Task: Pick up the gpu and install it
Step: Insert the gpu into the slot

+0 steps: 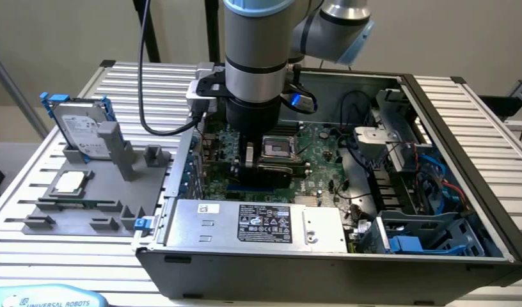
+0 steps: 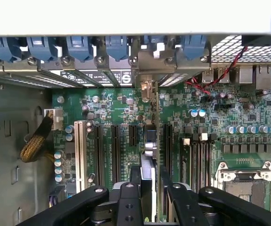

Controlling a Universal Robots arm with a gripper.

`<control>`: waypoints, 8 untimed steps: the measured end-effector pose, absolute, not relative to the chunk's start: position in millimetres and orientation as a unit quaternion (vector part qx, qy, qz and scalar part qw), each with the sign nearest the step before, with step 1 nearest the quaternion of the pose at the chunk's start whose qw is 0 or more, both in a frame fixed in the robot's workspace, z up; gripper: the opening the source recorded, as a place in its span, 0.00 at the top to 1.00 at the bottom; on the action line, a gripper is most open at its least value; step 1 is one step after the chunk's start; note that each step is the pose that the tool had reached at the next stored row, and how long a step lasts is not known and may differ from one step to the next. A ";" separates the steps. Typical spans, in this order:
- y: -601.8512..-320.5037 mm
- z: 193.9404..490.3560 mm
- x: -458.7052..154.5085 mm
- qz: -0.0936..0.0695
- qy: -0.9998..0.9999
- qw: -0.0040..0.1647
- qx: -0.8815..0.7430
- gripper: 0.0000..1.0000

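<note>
**Inspector:** What did the gripper (image 2: 147, 188) have in it?

**Assistant:** The gpu (image 2: 148, 162), held edge-on. The two black fingers (image 2: 128, 197) were closed narrowly on either face of the card, which stood upright between them, running toward the rear wall of the case (image 1: 466, 211).

**Inspector:** And the card's position?

**Assistant:** Low over the motherboard (image 2: 121, 101), among the black expansion slots (image 2: 115, 150), its silver end bracket (image 2: 147, 89) reaching toward the row of blue slot clips (image 2: 116, 47). Whether the card's edge had reached a slot could not be told.

**Inspector:** Your judgement on doing this step well?

**Assistant:** Keep the card plumb and parallel to the slot, bracket tongue lined up with its opening, and press straight down. Any tilt would risk missing the connector or striking the neighbouring capacitors (image 2: 197, 113).

**Inspector:** The surroundings?

**Assistant:** In the exterior view, the arm (image 1: 256, 57) stood vertical inside the open case. The hard drive (image 1: 80, 131) and the CPU chip (image 1: 71, 182) sat on the grey fixture (image 1: 128, 163), at the exterior view's left.
</note>
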State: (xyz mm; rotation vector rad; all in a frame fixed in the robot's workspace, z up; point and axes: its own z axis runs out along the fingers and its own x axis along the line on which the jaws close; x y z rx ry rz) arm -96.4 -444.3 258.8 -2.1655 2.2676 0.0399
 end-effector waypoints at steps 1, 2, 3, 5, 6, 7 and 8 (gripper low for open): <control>-444.3 258.7 -96.4 0.013 0.723 0.004 -0.690 0.73; -444.3 258.7 -96.4 0.014 0.724 0.004 -0.690 0.73; -444.3 258.7 -96.4 0.015 0.724 0.005 -0.690 0.73; -444.3 258.7 -96.4 0.016 0.725 0.006 -0.688 0.73; -444.3 258.7 -96.4 0.016 0.726 0.006 -0.688 0.73; -444.4 258.7 -96.4 0.016 0.726 0.006 -0.687 0.73; -444.5 258.6 -96.4 0.016 0.727 0.006 -0.686 0.73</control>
